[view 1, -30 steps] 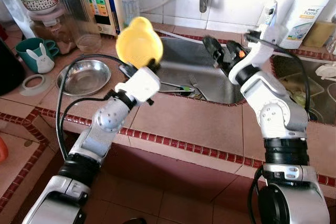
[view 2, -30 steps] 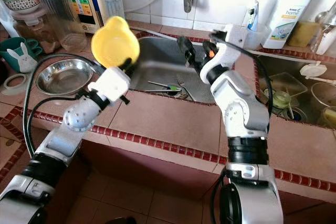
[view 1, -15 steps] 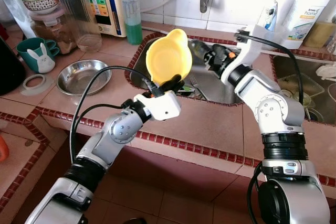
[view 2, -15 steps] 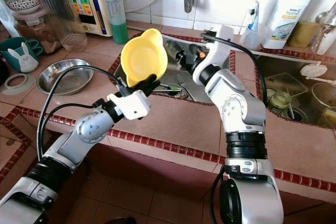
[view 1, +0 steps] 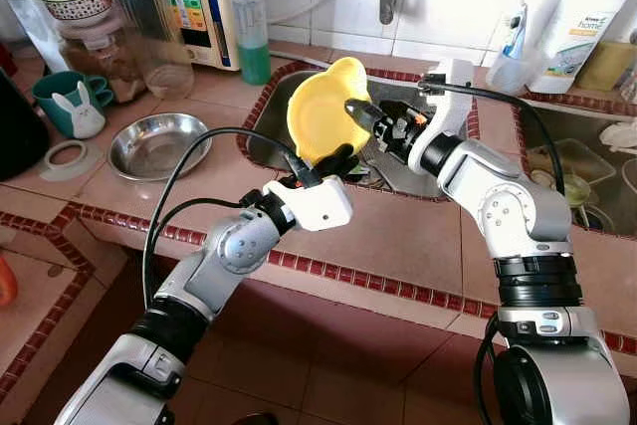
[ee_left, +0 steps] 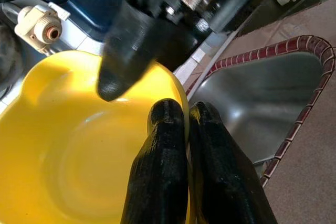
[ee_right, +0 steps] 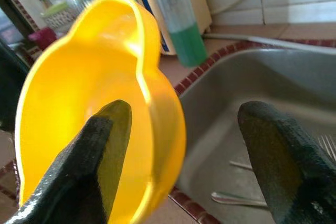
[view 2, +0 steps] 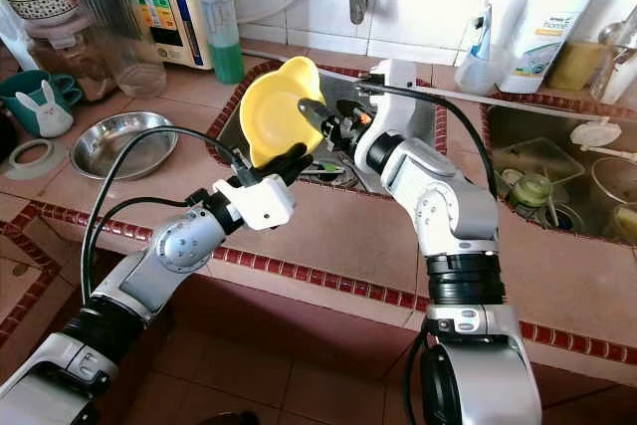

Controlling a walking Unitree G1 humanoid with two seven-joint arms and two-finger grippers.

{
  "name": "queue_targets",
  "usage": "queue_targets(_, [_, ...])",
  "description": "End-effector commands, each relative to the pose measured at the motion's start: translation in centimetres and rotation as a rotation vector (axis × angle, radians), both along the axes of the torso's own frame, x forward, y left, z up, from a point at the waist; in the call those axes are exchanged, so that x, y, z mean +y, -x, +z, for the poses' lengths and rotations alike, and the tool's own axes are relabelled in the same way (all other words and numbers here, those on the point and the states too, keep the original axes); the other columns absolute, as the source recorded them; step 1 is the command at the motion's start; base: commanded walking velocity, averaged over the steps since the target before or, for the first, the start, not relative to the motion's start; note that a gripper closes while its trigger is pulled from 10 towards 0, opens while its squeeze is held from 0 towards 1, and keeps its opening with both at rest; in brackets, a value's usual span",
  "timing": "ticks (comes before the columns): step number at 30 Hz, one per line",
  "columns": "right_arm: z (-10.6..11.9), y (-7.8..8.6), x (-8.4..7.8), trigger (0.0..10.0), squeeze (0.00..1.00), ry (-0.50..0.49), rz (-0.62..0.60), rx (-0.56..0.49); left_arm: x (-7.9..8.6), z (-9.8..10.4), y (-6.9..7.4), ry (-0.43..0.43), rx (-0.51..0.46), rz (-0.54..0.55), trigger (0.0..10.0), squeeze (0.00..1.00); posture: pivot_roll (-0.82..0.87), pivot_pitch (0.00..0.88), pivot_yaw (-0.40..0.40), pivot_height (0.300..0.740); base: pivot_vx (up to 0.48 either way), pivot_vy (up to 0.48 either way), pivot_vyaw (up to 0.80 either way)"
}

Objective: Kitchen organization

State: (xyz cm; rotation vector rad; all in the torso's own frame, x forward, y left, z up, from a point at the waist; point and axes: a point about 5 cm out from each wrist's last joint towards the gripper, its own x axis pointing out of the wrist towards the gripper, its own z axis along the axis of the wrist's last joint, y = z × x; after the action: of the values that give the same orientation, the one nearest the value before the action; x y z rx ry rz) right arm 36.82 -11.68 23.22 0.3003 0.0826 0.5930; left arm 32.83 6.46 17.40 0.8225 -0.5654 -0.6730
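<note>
Eye views: yellow bowl (view 1: pixel 323 118), seemingly light stiff plastic, best taken by its rim, held tipped on its side over the sink (view 1: pixel 418 161) by the left gripper (view 1: pixel 333 158). Left wrist: fingers (ee_left: pixel 163 171) pinch the rim. Right wrist: right gripper (ee_right: pixel 184 145) wide open, rim between the jaws, one finger (ee_right: pixel 94 166) inside the bowl.

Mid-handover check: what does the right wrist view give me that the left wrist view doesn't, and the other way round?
Right wrist view alone: the gap between the right gripper's open jaws, with the yellow bowl's rim in it; also the green soap bottle and cutlery in the sink.

Left wrist view alone: the left gripper pinching the bowl's rim, jaws shut.

Both: bowl, sink and right gripper.
</note>
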Motion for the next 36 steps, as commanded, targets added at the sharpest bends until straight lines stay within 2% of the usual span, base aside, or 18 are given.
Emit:
queue_targets(1, [-0.5,-0.1,-0.1,0.0,0.00,0.032,-0.010,0.028,-0.3,0.4,0.0,-0.015,-0.029,-0.016,0.0,0.00,0.01,0.106,0.027,0.740,0.000,0.000,0.00])
queue_targets(6, [-1.0,-0.4,-0.5,0.0,0.00,0.057,-0.033,0.064,-0.4,0.4,0.0,-0.020,-0.034,-0.022,0.0,0.00,0.00,0.107,0.027,0.740,0.000,0.000,0.00])
queue_targets(7, [-1.1,-0.5,-0.5,0.0,0.00,0.068,-0.034,0.067,-0.4,0.4,0.1,-0.023,-0.036,-0.025,0.6,0.00,0.00,0.107,0.026,0.740,0.000,0.000,0.00])
queue_targets(9, [-1.2,-0.6,-0.6,0.0,0.00,0.080,-0.035,0.068,-0.5,0.4,0.1,-0.025,-0.040,-0.029,0.7,0.00,0.00,0.107,0.025,0.740,0.000,0.000,0.00])
queue_targets(22, [-1.3,-0.8,0.1,0.0,0.00,0.059,-0.028,0.085,-1.4,0.4,0.7,-0.032,-0.070,-0.069,0.4,0.00,0.01,0.108,0.022,0.740,0.000,0.000,0.00])
queue_targets(23, [-1.3,-0.8,0.1,0.0,0.00,0.053,-0.026,0.088,-1.5,0.4,0.7,-0.037,-0.075,-0.072,0.6,0.00,0.01,0.108,0.021,0.740,0.000,0.000,0.00])
queue_targets(24, [-1.4,-0.8,0.2,0.0,0.00,0.043,-0.025,0.095,-1.5,0.4,0.7,-0.046,-0.082,-0.079,1.8,0.00,0.01,0.108,0.021,0.740,0.000,0.000,0.00])
queue_targets(28, [-1.5,-0.8,0.3,0.0,0.00,0.016,-0.022,0.110,-1.6,0.5,0.7,-0.047,-0.089,-0.078,1.9,0.00,0.00,0.109,0.021,0.740,0.000,0.000,0.00])
queue_targets(29, [-1.5,-0.8,0.3,0.0,0.00,0.013,-0.023,0.112,-1.6,0.6,0.6,-0.038,-0.089,-0.079,2.5,0.00,0.01,0.109,0.021,0.740,0.000,0.000,0.00])
queue_targets(30, [-1.5,-0.8,0.2,0.0,0.00,0.013,-0.025,0.114,-1.7,0.7,0.6,-0.030,-0.090,-0.081,3.6,0.00,0.01,0.109,0.021,0.740,0.000,0.000,0.00])
queue_targets(31, [-1.5,-0.8,0.2,0.0,0.00,0.013,-0.025,0.114,-1.7,0.7,0.6,-0.030,-0.090,-0.081,3.6,0.00,0.01,0.109,0.021,0.740,0.000,0.000,0.00])
queue_targets(32, [-1.6,-0.8,0.3,0.0,0.00,0.008,-0.024,0.118,-1.7,0.8,0.6,-0.028,-0.093,-0.083,5.6,0.18,0.00,0.109,0.022,0.740,0.000,0.000,0.00])
queue_targets(33, [-1.7,-0.7,0.3,0.0,0.00,0.006,-0.024,0.120,-1.8,0.8,0.7,-0.027,-0.095,-0.083,8.3,0.73,0.00,0.110,0.023,0.740,0.000,0.000,0.00])
queue_targets(34, [-1.7,-0.7,0.3,0.0,0.00,0.004,-0.024,0.121,-1.8,0.8,0.7,-0.026,-0.100,-0.083,10.0,1.00,0.00,0.109,0.023,0.740,0.000,0.000,0.00])
queue_targets(36, [-1.8,-0.7,0.4,0.0,0.00,-0.003,-0.026,0.125,-1.9,0.9,0.6,-0.008,-0.097,-0.083,10.0,1.00,0.00,0.109,0.024,0.740,0.000,0.000,0.00])
